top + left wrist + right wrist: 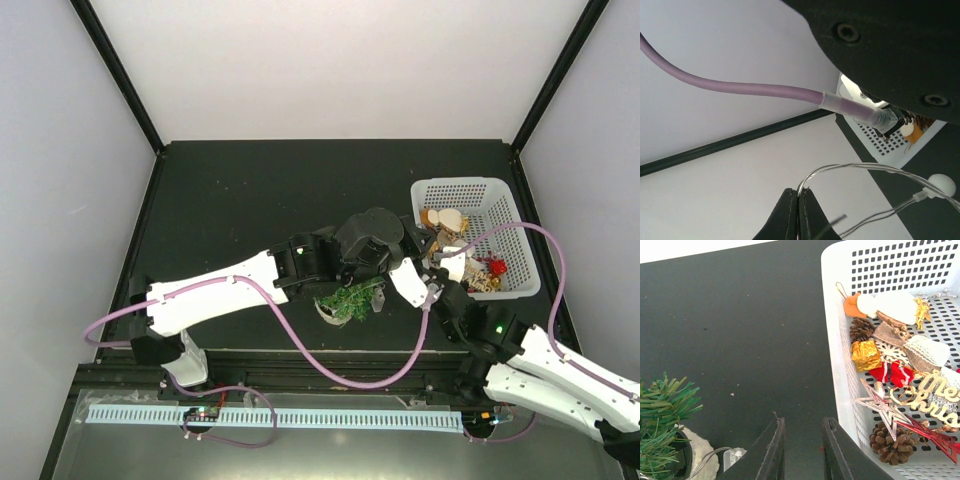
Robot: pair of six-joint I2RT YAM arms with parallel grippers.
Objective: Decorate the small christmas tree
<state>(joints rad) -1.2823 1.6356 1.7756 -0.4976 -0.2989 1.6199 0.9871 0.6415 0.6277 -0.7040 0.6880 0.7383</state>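
Observation:
The small christmas tree stands near the table's front middle, beneath both wrists; its green branches and white base show at the lower left of the right wrist view. My left gripper is shut on the thin silver wire of a light string, whose white bulb hangs to the right. My right gripper is open by a narrow gap with nothing in it. It hovers over bare table between the tree and the basket.
A white mesh basket at the right holds ornaments: pine cones, a gold parcel, a silver star and gold lettering. Its near wall lies just right of my right fingers. A clear light-string piece rests by the tree's base.

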